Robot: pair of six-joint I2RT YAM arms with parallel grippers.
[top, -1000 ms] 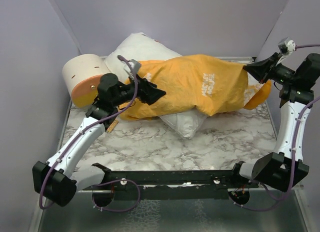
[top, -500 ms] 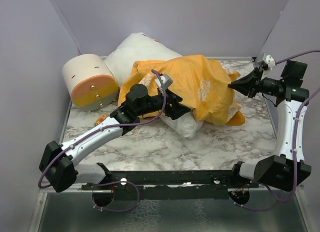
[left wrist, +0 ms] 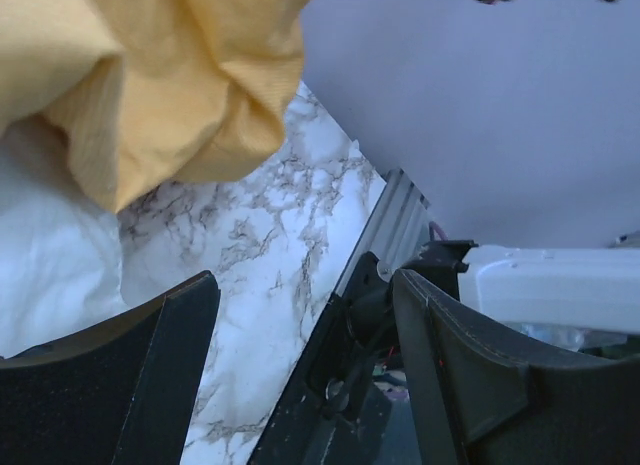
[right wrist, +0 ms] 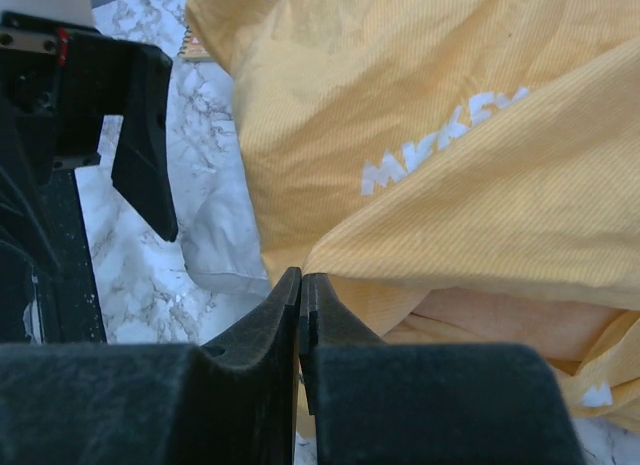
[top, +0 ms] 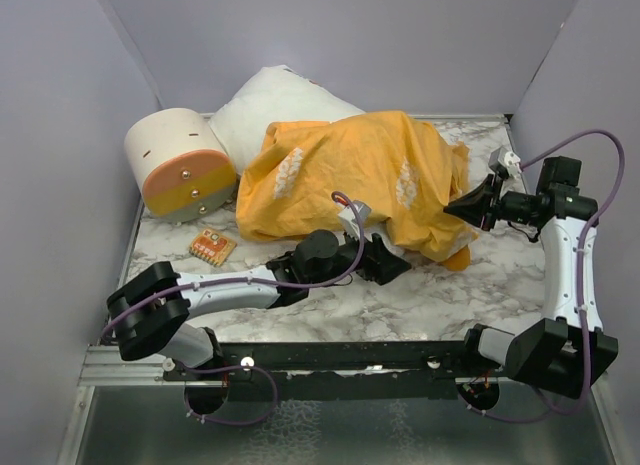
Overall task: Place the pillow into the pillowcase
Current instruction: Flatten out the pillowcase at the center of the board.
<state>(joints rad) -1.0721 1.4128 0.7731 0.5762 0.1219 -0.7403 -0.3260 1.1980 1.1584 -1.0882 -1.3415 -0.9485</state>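
plump white rectangular pillow [top: 275,105] lies at the back of the marble table [top: 420,305], mostly covered by the thin orange-yellow fabric pillowcase [top: 350,165]; its far left corner pokes out bare. my left gripper [top: 396,269] hangs agape and empty just beside its near edge. my right gripper [right wrist: 301,285] is pinched together on a fold of the pillowcase.

Top camera looks down from 6 o'clock; left wrist faces 3 o'clock, right wrist 9 o'clock, both close on the pillowcase [top: 350,170].
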